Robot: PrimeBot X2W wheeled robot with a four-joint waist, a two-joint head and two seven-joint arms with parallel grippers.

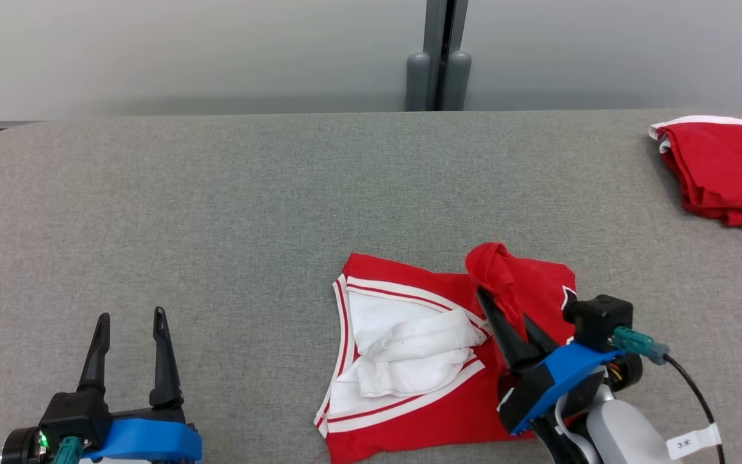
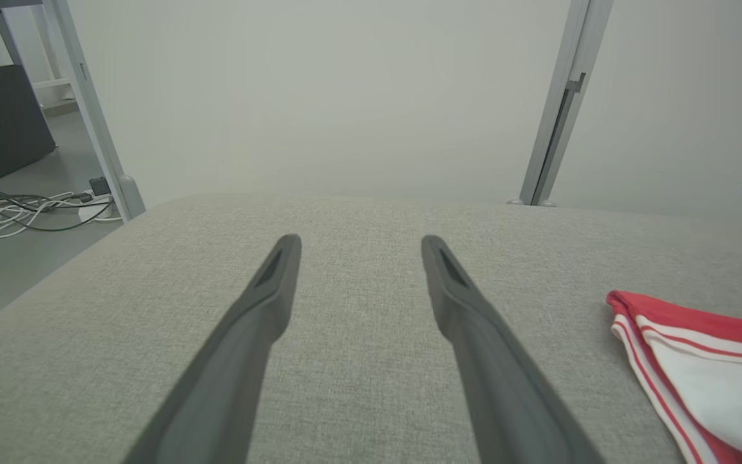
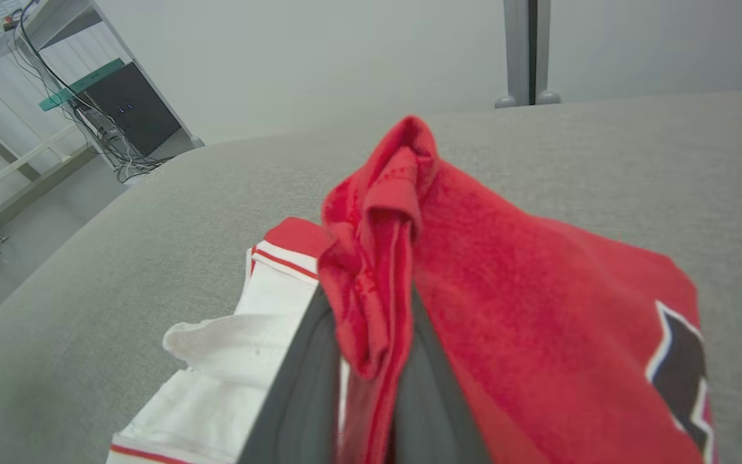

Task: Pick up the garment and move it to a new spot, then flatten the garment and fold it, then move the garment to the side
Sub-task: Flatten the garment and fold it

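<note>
A red garment (image 1: 422, 361) with white panels and red-white stripes lies crumpled at the near middle of the grey table (image 1: 248, 206). My right gripper (image 1: 503, 309) is shut on a bunched red fold (image 3: 377, 258) of the garment, lifting that fold above the rest of the cloth. In the right wrist view the two dark fingers (image 3: 300, 386) pinch the red cloth between them. My left gripper (image 1: 131, 317) stands open at the near left, apart from the garment, with bare table between its fingers (image 2: 261, 309). The garment's striped corner (image 2: 686, 361) shows at the right of the left wrist view.
A second red garment (image 1: 722, 171), folded, lies at the far right of the table. A grey post (image 1: 438, 64) stands behind the table's far edge. Cables and a dark cabinet (image 2: 4, 122) are on the floor beyond the table's left.
</note>
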